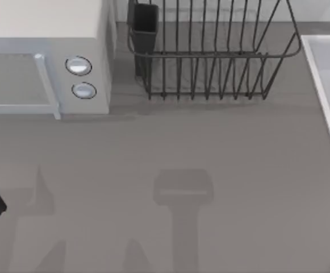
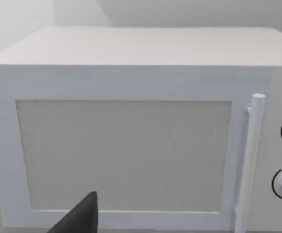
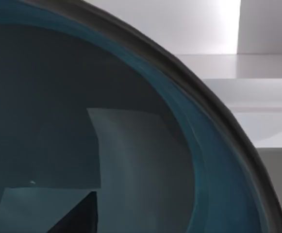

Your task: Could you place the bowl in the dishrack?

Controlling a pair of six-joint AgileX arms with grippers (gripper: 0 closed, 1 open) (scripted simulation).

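Bowl (image 3: 131,145): dark teal, glossy inside, darker rim, seen very close in the right wrist view; I can't place it on the table from the top view.
Handling: looks rigid and glazed, so probably slippery and chip-prone; moderate weight at a guess. Best hold is the rim, one finger inside the wall and one outside, not the curved belly.
Right gripper: one dark fingertip (image 3: 80,216) sits against the bowl's inner surface in its wrist view; can't tell whether the jaws are apart or clamped on the rim.
Left gripper: parked at the table's left edge in the top view, in front of the microwave; one dark fingertip (image 2: 80,218) is visible in its wrist view; finger state can't be told.
Dishrack (image 1: 210,57): dark wire basket, far centre of the table, flared sides, utensil cup (image 1: 143,25) at its left corner.
Microwave (image 1: 45,62): white, two knobs, just left of the dishrack, door shut.
White tray-like edge (image 1: 324,85): along the table's right side, near the rack.
Obstacles: upright bars and flared rim mean the bowl has to come in from above; utensil cup and microwave crowd the left corner, so aim for the rack's middle.
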